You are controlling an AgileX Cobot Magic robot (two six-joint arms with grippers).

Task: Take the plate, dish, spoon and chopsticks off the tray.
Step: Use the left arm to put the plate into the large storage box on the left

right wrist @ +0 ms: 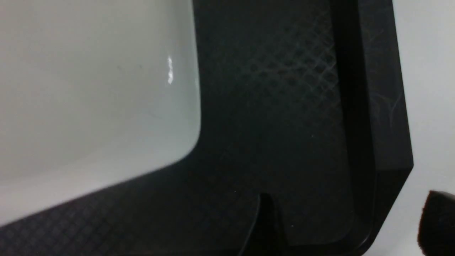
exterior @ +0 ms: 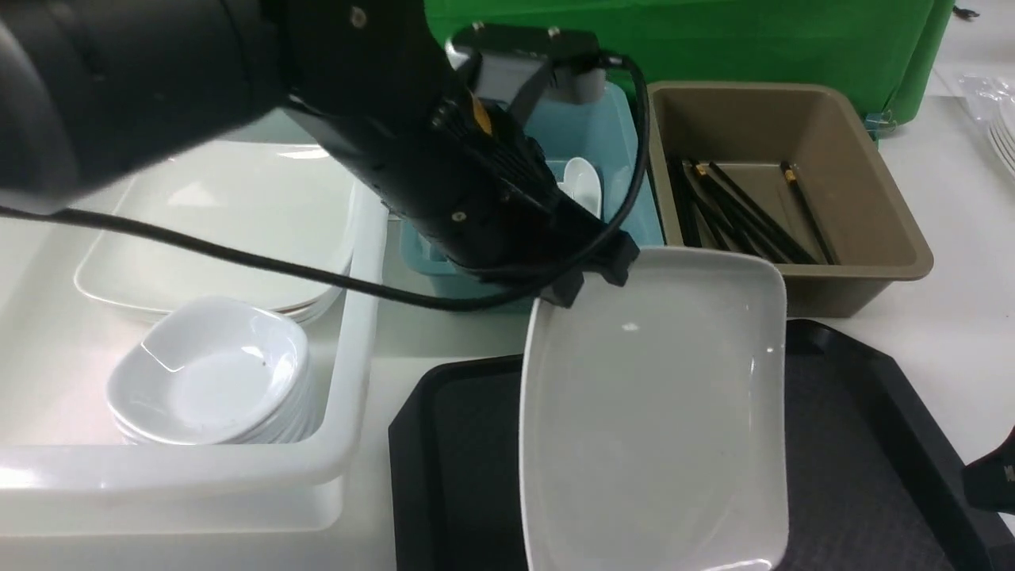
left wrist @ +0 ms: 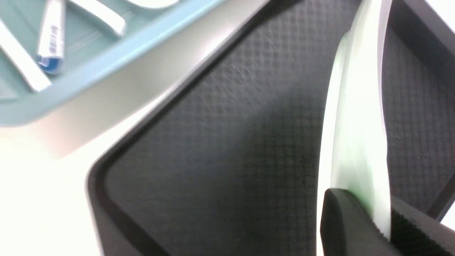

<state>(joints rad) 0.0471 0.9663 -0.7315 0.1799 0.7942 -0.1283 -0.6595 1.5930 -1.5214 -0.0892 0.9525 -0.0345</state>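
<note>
My left gripper (exterior: 591, 277) is shut on the far corner of the large white plate (exterior: 658, 412) and holds it tilted above the black tray (exterior: 452, 444). In the left wrist view the plate (left wrist: 355, 124) shows edge-on, pinched in my left gripper (left wrist: 375, 213) over the tray (left wrist: 231, 142). My right gripper (right wrist: 350, 227) is open and empty at the tray's (right wrist: 284, 106) corner, beside the plate (right wrist: 89, 89); only a bit of it (exterior: 991, 480) shows in the front view. A white spoon (exterior: 583, 186) lies in the teal bin. Black chopsticks (exterior: 745, 214) lie in the brown bin.
A white bin (exterior: 357, 317) at the left holds stacked large plates (exterior: 222, 230) and a stack of small white bowls (exterior: 210, 373). The teal bin (exterior: 610, 135) and the brown bin (exterior: 872, 198) stand behind the tray. A green backdrop (exterior: 674, 40) stands behind them.
</note>
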